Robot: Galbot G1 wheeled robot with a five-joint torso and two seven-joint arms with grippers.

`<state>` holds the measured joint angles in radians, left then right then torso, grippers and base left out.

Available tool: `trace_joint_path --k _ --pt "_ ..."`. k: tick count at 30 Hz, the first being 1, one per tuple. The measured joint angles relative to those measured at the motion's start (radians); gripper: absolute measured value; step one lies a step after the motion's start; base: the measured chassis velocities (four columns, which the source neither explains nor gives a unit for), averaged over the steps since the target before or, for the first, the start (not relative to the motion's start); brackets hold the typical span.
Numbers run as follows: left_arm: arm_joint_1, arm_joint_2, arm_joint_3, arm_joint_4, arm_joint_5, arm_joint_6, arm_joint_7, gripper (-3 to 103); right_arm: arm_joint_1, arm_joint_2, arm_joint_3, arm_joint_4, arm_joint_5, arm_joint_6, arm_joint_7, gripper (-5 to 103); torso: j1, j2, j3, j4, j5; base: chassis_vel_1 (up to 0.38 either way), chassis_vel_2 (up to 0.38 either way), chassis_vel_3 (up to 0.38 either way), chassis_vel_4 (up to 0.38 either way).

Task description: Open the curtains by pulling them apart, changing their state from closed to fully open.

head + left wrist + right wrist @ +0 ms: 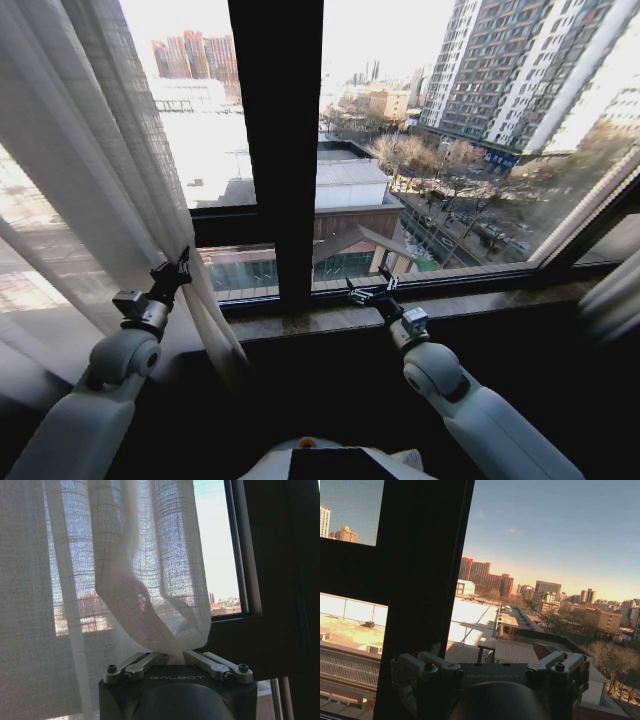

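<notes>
The left curtain (95, 200) is a sheer white pleated panel, gathered at the left of the window. My left gripper (176, 270) is shut on its lower inner edge. In the left wrist view the fabric (150, 590) bunches into a fold pinched where the left gripper (172, 655) closes. The right curtain (612, 295) hangs bunched at the far right edge of the window. Low in front of the glass, just right of the centre post, my right gripper (371, 290) is open and holds nothing. Its spread fingers (405, 672) face the city outside.
A wide black vertical window post (275, 150) stands in the middle, with a black crossbar (225, 228) to its left. A dark stone sill (330, 320) runs below the glass. Between the two curtains the glass is uncovered.
</notes>
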<state>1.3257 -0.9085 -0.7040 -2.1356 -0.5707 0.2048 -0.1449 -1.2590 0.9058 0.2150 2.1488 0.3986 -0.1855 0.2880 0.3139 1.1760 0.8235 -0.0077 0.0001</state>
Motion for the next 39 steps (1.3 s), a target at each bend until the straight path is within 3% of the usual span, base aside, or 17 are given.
trace_joint_path --k 12,22,27,33,39 --pt "0.02 0.018 -0.025 -0.034 -0.017 0.004 -0.013 0 -0.007 0.003 0.001 0.024 0.021 -0.005 0.01 100 0.0 0.0 0.0 0.0 0.0 0.0 0.0 0.0 0.0" --pt "0.035 0.011 -0.033 -0.051 -0.017 0.006 -0.016 0 -0.02 -0.003 0.0 0.04 -0.028 -0.008 0.002 100 0.0 0.0 0.0 0.0 0.0001 0.0 0.0 0.0 0.0" --pt "0.037 -0.019 -0.036 -0.053 -0.017 0.005 -0.015 0 -0.023 -0.005 -0.003 0.05 -0.033 -0.008 0.002 100 0.0 0.0 0.0 0.0 0.0003 0.0 0.0 0.0 0.0" --pt "0.064 -0.116 -0.022 -0.065 0.01 -0.005 -0.011 0 -0.024 -0.027 -0.004 0.072 -0.032 -0.008 0.001 100 0.0 0.0 0.0 0.0 0.0001 0.0 0.0 0.0 0.0" --pt "0.083 -0.137 -0.019 -0.075 0.025 -0.01 -0.01 0 -0.027 -0.031 -0.006 0.084 -0.032 -0.009 0.001 100 0.0 0.0 0.0 0.0 0.0001 0.0 0.0 0.0 0.0"
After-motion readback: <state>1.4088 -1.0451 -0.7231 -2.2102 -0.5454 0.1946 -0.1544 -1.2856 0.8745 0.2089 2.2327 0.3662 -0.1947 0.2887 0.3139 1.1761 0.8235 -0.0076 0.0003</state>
